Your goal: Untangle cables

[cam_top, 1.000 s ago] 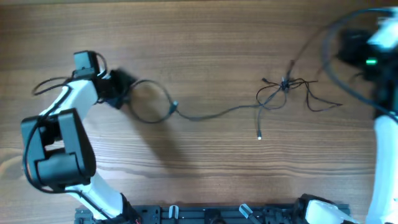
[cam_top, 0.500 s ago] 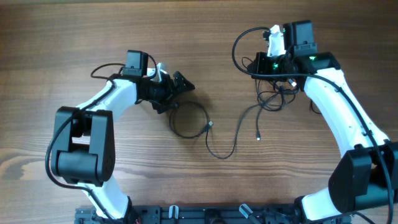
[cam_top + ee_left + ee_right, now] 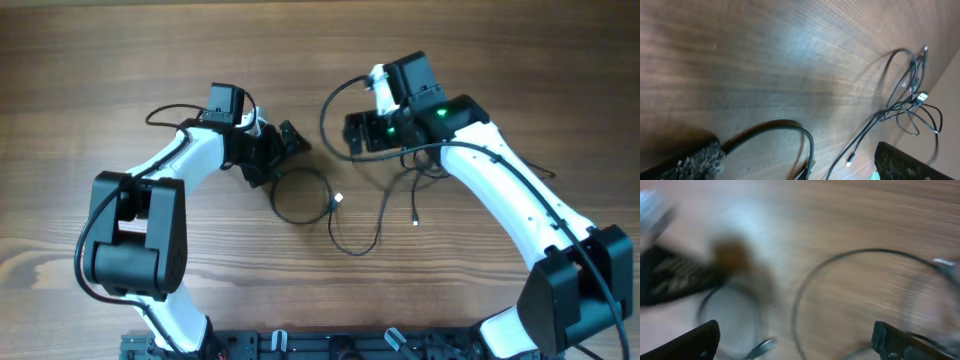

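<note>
A robotics lab bench: left arm (image 3: pixel 190 150) and right arm (image 3: pixel 510 195) mounted on a black rail (image 3: pixel 330 345) at the wooden table's (image 3: pixel 300 60) near edge.

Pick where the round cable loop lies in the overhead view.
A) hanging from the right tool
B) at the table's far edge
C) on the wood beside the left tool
C: the cable loop lies flat right by the open left tool.
</note>
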`<state>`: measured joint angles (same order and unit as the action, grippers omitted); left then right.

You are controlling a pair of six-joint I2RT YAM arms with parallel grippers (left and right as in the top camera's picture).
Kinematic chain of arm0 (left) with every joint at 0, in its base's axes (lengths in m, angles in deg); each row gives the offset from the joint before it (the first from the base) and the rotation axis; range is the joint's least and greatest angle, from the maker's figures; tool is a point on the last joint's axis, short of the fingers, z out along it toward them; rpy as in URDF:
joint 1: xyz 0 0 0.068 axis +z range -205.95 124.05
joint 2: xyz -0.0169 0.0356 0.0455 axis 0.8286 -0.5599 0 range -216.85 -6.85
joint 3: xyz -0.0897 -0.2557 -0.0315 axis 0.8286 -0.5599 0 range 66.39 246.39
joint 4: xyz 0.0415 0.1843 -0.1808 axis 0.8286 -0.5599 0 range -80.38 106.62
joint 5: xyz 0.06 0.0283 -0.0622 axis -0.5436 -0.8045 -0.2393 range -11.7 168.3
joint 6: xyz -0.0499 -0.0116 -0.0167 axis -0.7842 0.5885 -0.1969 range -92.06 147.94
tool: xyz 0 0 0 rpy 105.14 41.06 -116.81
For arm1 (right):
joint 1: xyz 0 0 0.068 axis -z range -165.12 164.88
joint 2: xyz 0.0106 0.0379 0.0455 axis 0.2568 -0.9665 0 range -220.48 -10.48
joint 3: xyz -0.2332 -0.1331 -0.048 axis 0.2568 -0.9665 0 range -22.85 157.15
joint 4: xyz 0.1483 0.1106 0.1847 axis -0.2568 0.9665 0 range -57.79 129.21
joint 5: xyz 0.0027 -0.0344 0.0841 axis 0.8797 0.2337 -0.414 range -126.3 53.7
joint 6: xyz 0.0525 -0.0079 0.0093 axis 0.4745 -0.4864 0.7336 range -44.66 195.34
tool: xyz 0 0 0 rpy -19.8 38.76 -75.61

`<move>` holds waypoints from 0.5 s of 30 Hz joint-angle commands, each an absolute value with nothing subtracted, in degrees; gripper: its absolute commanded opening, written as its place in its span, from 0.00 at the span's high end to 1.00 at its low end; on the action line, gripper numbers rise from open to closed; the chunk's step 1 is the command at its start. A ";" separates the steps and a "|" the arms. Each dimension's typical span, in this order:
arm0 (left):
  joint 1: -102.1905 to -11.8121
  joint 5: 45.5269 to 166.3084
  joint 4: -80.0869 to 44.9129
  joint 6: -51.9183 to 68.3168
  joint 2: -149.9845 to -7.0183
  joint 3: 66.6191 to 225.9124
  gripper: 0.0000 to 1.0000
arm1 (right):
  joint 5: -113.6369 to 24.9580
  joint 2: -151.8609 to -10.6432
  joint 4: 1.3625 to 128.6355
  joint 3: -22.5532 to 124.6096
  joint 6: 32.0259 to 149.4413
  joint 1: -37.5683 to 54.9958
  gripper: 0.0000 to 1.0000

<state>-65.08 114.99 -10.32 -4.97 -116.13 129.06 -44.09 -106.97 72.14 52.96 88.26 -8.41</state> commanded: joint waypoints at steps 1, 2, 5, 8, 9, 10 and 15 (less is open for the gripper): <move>-65.32 105.24 -15.63 -5.56 -117.13 128.21 0.00 | -33.29 -104.19 72.33 53.99 98.25 -0.67 0.00; -65.32 104.19 -16.48 -5.54 -117.13 128.21 0.00 | -33.31 -103.64 72.40 53.99 99.26 1.49 0.00; -65.32 103.71 -17.27 -5.56 -117.13 128.21 0.00 | -33.31 -103.36 74.28 53.90 103.52 7.54 0.00; -65.34 103.71 -16.77 -6.02 -117.13 128.21 0.00 | -33.51 -104.08 82.47 52.98 109.25 12.37 0.00; -65.34 103.73 -16.64 -6.02 -117.13 128.21 0.00 | -33.53 -104.26 84.35 52.39 110.34 12.94 0.00; -65.34 103.71 -16.59 -6.28 -117.13 128.21 0.00 | -33.66 -104.41 85.51 51.63 110.80 13.25 0.00; -65.34 103.71 -15.30 -8.60 -117.13 128.21 0.00 | -34.97 -104.52 82.54 44.29 111.98 13.14 0.00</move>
